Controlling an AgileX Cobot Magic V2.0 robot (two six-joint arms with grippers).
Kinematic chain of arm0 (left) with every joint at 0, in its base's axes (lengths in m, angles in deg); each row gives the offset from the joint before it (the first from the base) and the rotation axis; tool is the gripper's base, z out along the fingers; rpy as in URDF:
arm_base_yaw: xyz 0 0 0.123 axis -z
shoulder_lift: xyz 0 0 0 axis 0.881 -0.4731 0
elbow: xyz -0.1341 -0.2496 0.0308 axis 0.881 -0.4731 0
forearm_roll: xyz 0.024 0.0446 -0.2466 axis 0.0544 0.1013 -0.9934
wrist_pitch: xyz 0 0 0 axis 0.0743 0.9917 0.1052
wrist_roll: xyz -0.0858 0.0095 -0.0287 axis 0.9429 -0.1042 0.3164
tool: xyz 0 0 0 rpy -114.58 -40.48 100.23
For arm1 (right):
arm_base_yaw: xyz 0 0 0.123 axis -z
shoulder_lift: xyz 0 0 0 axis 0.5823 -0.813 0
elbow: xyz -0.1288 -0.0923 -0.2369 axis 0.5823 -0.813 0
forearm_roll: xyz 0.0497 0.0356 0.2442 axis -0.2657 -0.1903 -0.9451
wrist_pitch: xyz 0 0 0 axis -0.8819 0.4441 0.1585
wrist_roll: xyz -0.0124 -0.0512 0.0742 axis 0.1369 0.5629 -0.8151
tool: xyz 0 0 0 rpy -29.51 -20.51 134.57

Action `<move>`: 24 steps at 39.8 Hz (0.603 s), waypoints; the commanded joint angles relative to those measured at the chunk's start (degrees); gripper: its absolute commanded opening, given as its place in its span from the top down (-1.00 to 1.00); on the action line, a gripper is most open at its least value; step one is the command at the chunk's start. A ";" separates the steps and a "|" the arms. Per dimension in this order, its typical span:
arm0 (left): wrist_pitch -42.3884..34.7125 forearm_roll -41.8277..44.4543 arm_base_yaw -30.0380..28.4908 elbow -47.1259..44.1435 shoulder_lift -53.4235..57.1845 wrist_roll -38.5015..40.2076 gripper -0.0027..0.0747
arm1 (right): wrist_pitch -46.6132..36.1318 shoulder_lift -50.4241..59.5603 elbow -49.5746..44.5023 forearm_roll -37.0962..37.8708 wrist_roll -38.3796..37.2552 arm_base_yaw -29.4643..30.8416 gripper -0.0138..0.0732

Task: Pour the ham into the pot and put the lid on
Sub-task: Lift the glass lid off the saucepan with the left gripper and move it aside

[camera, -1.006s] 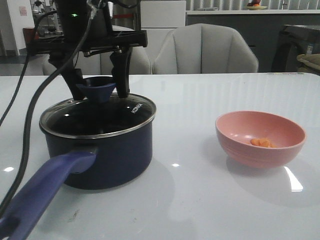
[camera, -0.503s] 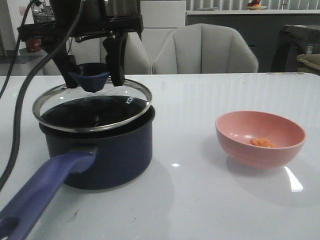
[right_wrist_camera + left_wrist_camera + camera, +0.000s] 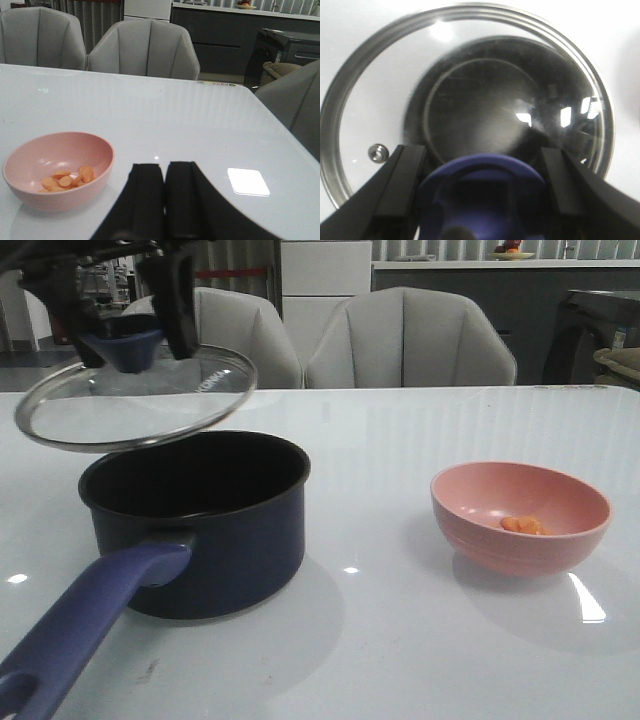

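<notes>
Pot (image 3: 210,530): dark navy, black interior, purple-blue handle. Lid (image 3: 135,400): clear glass, steel rim, blue knob, white lettering. Bowl (image 3: 520,515): pink. Ham (image 3: 524,525): orange. Table (image 3: 420,640): glossy white.

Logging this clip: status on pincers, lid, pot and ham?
Left pincer shut on lid knob, lid held above open pot. Right pincer shut, empty. Ham in pink bowl, unpoured. Lid still blocking the pot.
</notes>
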 commanded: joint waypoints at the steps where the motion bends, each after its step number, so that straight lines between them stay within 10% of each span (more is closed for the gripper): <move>1: 2.52 0.53 -4.21 -0.52 5.74 -3.12 0.26 | -4.74 1.19 -0.45 0.67 0.15 0.08 0.36; 24: -6.76 -3.98 -27.98 -21.18 9.59 -18.17 0.26 | -4.74 1.19 -0.45 0.67 0.15 0.08 0.36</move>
